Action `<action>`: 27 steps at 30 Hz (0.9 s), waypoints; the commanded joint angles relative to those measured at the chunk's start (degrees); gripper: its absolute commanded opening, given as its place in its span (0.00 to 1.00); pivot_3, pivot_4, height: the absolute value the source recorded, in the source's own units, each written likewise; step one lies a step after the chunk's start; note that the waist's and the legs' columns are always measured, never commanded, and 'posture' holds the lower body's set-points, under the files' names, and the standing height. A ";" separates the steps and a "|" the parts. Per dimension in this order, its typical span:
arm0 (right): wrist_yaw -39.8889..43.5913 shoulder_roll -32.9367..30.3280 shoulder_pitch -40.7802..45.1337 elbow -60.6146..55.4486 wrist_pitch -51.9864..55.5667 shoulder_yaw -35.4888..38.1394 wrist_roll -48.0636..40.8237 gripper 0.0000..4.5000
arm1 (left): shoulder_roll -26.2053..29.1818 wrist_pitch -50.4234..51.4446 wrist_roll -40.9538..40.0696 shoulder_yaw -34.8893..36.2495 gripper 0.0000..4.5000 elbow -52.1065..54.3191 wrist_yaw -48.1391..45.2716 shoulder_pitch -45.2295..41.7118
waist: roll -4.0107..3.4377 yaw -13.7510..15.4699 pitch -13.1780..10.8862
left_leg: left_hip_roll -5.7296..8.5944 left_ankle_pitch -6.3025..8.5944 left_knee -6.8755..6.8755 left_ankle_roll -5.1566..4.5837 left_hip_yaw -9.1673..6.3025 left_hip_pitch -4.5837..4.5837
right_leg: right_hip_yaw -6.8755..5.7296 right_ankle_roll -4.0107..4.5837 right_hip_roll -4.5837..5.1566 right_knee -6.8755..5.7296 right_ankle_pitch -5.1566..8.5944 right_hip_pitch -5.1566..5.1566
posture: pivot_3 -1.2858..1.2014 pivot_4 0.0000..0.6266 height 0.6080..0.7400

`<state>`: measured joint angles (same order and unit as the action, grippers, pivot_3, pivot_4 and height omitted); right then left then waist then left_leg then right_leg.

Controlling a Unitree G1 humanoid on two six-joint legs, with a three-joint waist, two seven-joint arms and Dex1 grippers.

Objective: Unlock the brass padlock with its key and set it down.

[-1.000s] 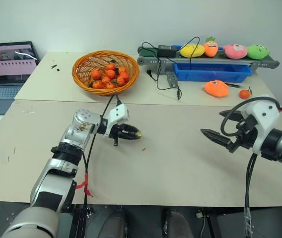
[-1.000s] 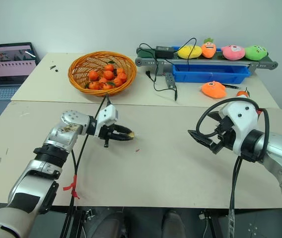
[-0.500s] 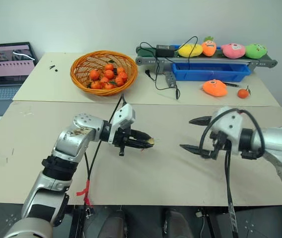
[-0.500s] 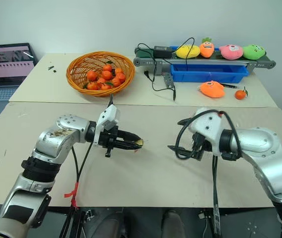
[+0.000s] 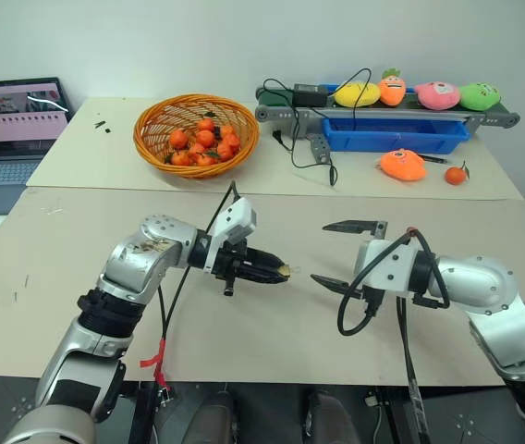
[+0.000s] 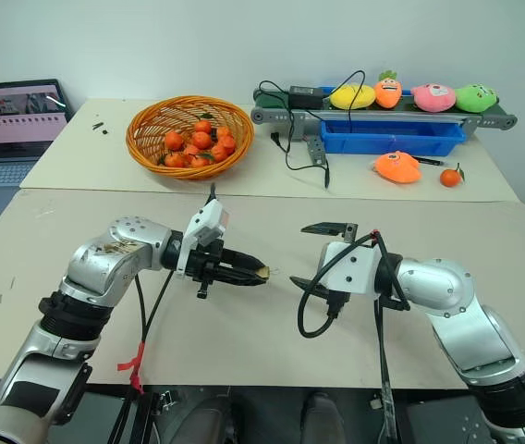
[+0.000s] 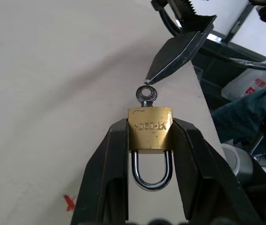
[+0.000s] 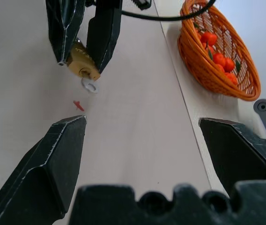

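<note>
My left gripper (image 5: 274,270) is shut on the brass padlock (image 7: 150,129), a small gold block held level above the table between the black fingers (image 7: 109,159). The silver shackle points back toward the wrist. The key (image 7: 146,93) sticks out of the padlock's far end, its round head free. My right gripper (image 5: 336,254) is open just to the right of the padlock, one finger above the other, and holds nothing. Its lower fingertip (image 7: 170,61) hangs close to the key's head without touching it. From the right wrist, the padlock (image 8: 83,63) and key (image 8: 91,86) lie ahead of the open fingers.
An orange wicker basket (image 5: 156,146) of oranges sits at the back left, with a laptop (image 5: 13,129) further left. At the back right are a blue tray (image 5: 396,134), plush toys on a conveyor (image 5: 429,94), an orange plush (image 5: 403,165) and loose cables (image 5: 313,153).
My right gripper has swung left toward the padlock and rolled so its fingers stand one above the other. The left gripper has shifted right and nearer with the padlock, still shut on it.
</note>
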<state>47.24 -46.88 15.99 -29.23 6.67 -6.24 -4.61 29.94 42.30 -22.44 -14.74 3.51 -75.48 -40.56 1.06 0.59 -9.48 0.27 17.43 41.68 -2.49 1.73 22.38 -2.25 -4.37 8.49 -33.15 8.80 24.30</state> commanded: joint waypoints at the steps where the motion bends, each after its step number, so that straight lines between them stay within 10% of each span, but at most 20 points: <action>1: -0.39 0.79 1.52 -0.12 -6.27 0.06 2.37 1.00 | 0.51 -1.80 -0.57 -0.61 0.18 -1.79 -2.24 -3.32 | 0.00 -0.02 0.00 | 0.00 0.00 0.00 0.01 0.00 -0.01 | 0.00 0.00 0.00 0.00 0.00 -0.01 | 0.52 0.24 1.00; 13: -1.06 1.88 0.57 6.68 -21.41 -0.71 9.22 1.00 | -0.41 -4.02 0.08 -2.62 0.18 -9.32 -5.76 -8.96 | 0.00 -0.07 0.00 | 0.01 -0.01 0.00 0.02 0.26 0.00 | -0.01 0.00 0.00 0.02 0.01 0.00 | 0.52 0.24 1.00; 23: -2.64 2.92 0.42 10.52 -26.90 -0.49 12.21 0.32 | -0.33 -4.18 0.17 -3.51 0.18 -8.96 -6.23 -9.27 | 0.00 -0.09 0.00 | 0.00 -0.01 0.00 0.02 0.27 -0.01 | 0.00 0.00 0.00 0.00 0.01 0.00 | 0.52 0.24 1.00; 27: -2.80 3.10 0.81 10.30 -26.84 -0.34 11.93 0.32 | -0.28 -4.37 0.20 -3.77 0.18 -8.85 -6.20 -9.11 | 0.00 -0.09 0.00 | 0.00 -0.01 0.00 0.02 0.27 0.00 | 0.00 0.01 0.00 0.01 0.01 0.00 | 0.52 0.24 1.00</action>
<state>45.43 -44.08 15.86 -17.85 -19.10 -8.11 7.85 29.68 38.97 -22.12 -18.95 -6.64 -81.23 -48.39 1.06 0.50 -9.48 0.28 17.42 41.67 -2.47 2.00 22.37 -2.25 -4.36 8.49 -33.14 8.82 24.30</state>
